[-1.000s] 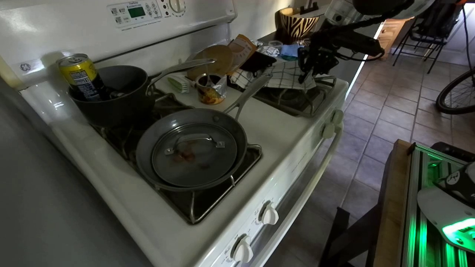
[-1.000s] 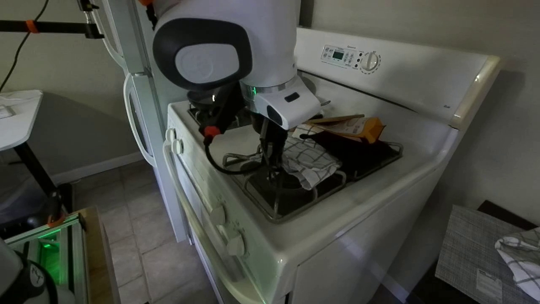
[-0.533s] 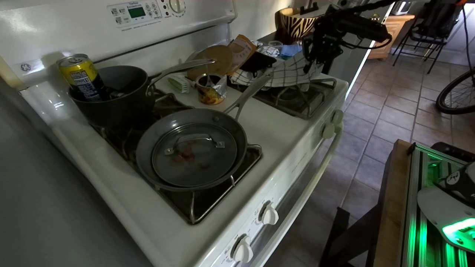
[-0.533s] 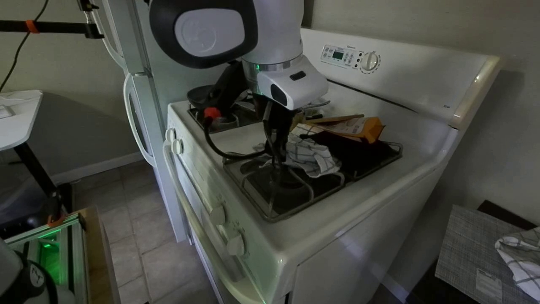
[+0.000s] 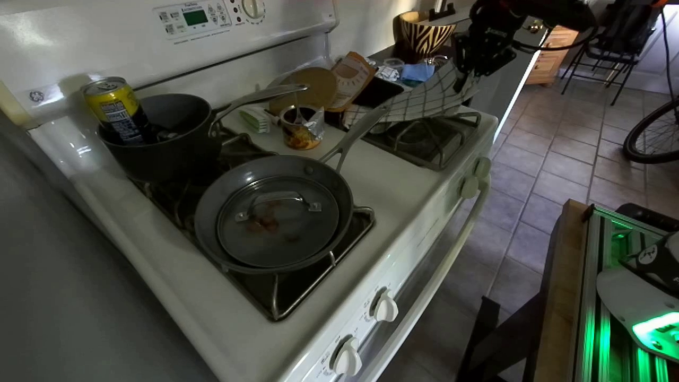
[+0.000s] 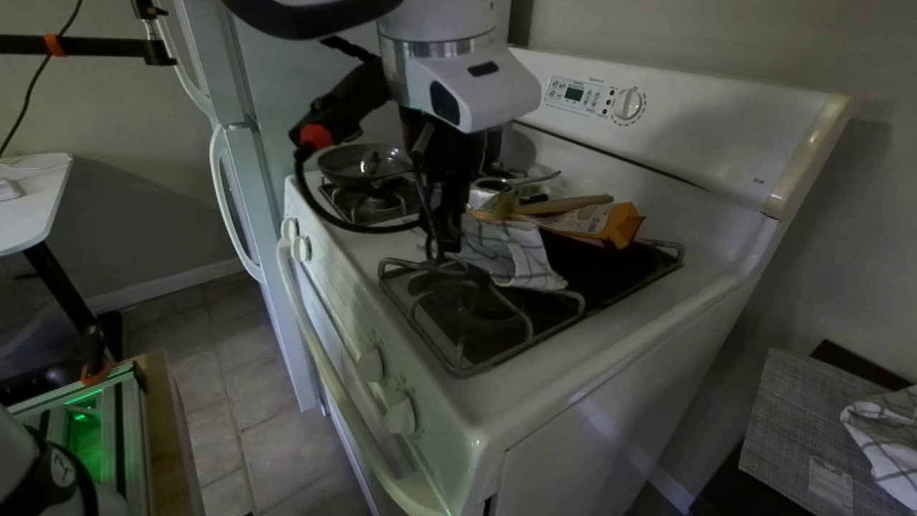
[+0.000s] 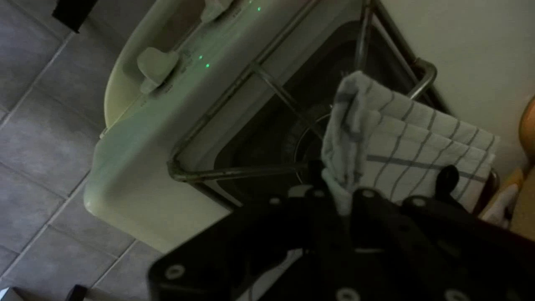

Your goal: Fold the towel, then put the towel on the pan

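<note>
The white grid-check towel lies partly over the rear burner area and is lifted at one edge. It also shows in an exterior view and in the wrist view. My gripper is shut on that edge; it shows in the other frames too, as the gripper and the fingertips with bunched cloth between them. The towel slopes down from the fingertips and its far part is still low. The grey frying pan stands on a separate burner, with a glass lid inside; it shows as the pan.
The pan's long handle points toward the towel. A dark pot holds a yellow can. An opened food cup, a round board and an orange package stand near the towel. Metal grates cover the burner.
My gripper has risen and moved toward the stove's front, pulling the held towel edge up and along. The towel has uncovered more burner grate, and the orange package has shifted slightly.
</note>
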{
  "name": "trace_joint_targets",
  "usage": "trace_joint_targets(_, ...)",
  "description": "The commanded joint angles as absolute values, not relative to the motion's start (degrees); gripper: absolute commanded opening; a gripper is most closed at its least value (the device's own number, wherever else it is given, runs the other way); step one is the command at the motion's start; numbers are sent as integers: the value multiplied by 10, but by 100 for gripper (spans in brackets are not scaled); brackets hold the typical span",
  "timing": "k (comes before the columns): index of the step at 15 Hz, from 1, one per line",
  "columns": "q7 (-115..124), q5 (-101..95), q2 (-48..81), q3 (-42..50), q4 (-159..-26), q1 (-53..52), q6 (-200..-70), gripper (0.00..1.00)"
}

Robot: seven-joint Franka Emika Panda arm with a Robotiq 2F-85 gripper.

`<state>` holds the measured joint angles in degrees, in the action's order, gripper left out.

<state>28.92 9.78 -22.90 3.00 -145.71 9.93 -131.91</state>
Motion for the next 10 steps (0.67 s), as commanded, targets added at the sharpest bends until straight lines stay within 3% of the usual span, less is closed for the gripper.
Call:
trace_joint_targets(1,299,74,-321,32,-1485,131,-1247,2)
trace_joint_targets(10,301,61,-429,34,-1501,197,-1154,2)
